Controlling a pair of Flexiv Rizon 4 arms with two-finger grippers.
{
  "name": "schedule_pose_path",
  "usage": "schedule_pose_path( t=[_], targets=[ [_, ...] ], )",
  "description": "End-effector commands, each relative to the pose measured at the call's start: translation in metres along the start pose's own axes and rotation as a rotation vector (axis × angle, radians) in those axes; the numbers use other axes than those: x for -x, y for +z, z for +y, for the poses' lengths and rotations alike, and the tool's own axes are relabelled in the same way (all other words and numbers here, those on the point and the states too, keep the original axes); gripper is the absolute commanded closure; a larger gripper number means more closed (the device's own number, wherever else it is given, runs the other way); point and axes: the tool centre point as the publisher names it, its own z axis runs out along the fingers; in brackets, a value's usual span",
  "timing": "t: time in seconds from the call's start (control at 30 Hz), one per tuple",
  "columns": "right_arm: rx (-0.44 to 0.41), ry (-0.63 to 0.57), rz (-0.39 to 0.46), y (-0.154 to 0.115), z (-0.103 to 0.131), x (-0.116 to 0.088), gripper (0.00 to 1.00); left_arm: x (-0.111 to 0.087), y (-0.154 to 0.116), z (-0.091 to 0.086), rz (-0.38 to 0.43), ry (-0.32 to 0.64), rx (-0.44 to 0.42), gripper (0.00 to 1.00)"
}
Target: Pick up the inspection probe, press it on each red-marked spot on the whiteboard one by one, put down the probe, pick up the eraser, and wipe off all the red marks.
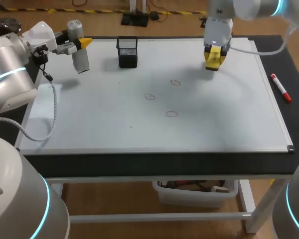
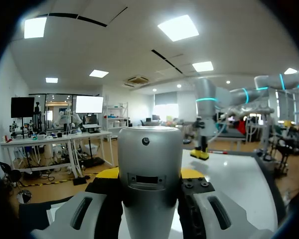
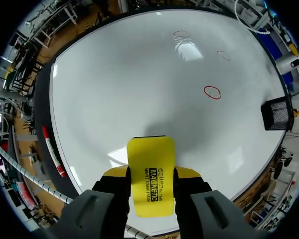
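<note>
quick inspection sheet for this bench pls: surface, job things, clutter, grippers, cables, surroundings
surface: whiteboard lies flat on the dark table; three red marks near its middle, not yet wiped.
job's things: inspection probe held at the board's far left corner; eraser, yellow, held above the board's far right part.
clutter: mesh holder, black, at the board's far edge; red marker on the dark strip right of the board.
grippers: left gripper shut on the probe; right gripper shut on the eraser.
cables: coiled cable hangs from the left arm over the board's left edge; pale cable loops by the right arm.
surroundings: nothing seen reaching over the table.
</note>
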Motion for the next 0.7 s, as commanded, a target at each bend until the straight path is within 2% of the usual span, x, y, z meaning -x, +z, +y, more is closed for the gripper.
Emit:
schedule_pose_path(
  t=[0.03,0.2,0.7],
  targets=[
    [-0.011,0.011,-0.014,-0.0019,0.0072,-0.0184,1.0,-0.0008,0.0004,0.0001,-0.004,0.003,-0.004,1.0],
    [-0.011,0.043,-0.016,-0.0022,0.0068,-0.0251,1.0,-0.0008,0.0004,0.0001,-0.004,0.003,-0.004,1.0],
    [-0.011,0.043,-0.016,-0.0022,0.0068,-0.0251,1.0,-0.0008,0.0004,0.0001,-0.004,0.003,-0.004,1.0]
  ],
)
